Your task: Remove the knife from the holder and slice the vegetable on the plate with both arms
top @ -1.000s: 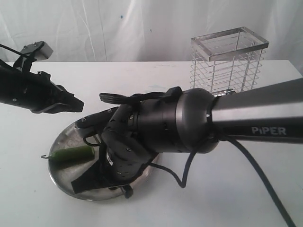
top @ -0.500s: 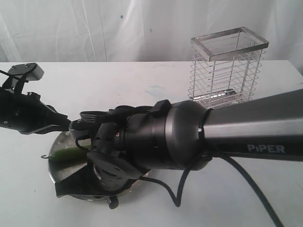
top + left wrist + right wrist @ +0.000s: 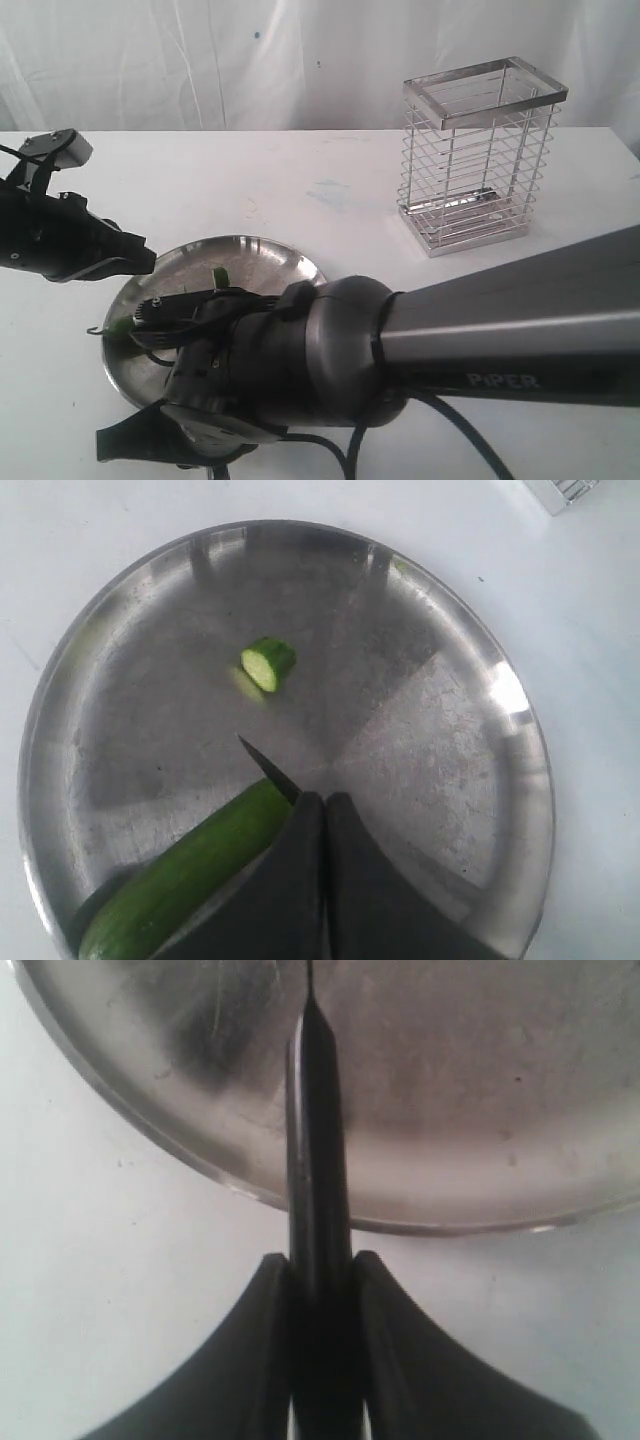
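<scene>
The steel plate (image 3: 450, 630) holds the green vegetable (image 3: 185, 875), and a small cut slice (image 3: 268, 664) lies apart from it near the middle. My left gripper (image 3: 325, 802) is shut with nothing between its fingers, hovering clear of the vegetable's cut end. The knife's dark tip (image 3: 268, 770) pokes out beside it. My right gripper (image 3: 320, 1270) is shut on the knife (image 3: 315, 1140), held by the handle, with the blade reaching over the plate's rim (image 3: 150, 1125). In the exterior view the right arm (image 3: 330, 370) hides most of the plate (image 3: 250, 252) and vegetable (image 3: 122, 325).
The chrome wire holder (image 3: 480, 160) stands empty of the knife at the back right of the white table (image 3: 300, 180). A white cloth hangs behind. The left arm (image 3: 60, 245) reaches in from the left edge.
The right arm has swung down and left toward the plate's near edge, drawing the knife with it. The left gripper shifted slightly above the plate's left side. A cut slice now shows.
</scene>
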Tool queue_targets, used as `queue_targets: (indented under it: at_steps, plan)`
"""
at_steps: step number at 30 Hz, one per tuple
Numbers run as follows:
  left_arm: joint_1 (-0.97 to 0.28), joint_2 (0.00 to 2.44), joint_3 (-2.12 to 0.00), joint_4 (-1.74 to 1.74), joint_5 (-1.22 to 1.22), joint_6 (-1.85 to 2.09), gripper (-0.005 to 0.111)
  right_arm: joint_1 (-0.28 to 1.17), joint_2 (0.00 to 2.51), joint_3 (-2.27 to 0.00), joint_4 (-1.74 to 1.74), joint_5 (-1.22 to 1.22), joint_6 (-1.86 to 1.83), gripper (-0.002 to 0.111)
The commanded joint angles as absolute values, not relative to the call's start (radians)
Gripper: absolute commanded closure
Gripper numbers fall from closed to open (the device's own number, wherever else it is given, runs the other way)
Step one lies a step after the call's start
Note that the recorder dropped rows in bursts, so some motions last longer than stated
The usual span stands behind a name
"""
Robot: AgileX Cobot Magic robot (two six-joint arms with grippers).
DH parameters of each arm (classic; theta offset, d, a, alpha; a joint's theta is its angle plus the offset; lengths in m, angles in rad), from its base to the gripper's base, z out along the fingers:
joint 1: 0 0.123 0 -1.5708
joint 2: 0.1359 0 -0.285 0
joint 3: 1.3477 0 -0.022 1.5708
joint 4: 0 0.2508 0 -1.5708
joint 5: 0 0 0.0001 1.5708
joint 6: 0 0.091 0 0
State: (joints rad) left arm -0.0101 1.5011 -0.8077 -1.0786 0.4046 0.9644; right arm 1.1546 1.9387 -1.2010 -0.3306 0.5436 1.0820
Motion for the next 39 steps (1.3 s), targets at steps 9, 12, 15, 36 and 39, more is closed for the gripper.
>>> queue_targets:
  at_steps: [9,12,15,36,39]
  plan:
    - [-0.013,1.490,-0.800,-1.119,0.437,0.963,0.107,1.156,1.939,-1.196,-0.366,0.522,1.114,0.108]
    - [-0.013,1.492,-0.800,-1.152,0.443,0.963,0.107,1.156,1.939,-1.196,-0.370,0.522,1.114,0.108]
    - [-0.013,1.515,-0.800,-1.226,0.445,0.973,0.107,1.156,1.939,-1.196,-0.374,0.521,1.114,0.108]
    - [-0.013,1.779,-0.862,-1.442,0.541,1.186,0.107,1.156,1.939,-1.196,-0.374,0.541,1.114,0.108]
    - [-0.013,1.793,-0.862,-1.444,0.541,1.186,0.107,1.156,1.939,-1.196,-0.374,0.544,1.114,0.108]
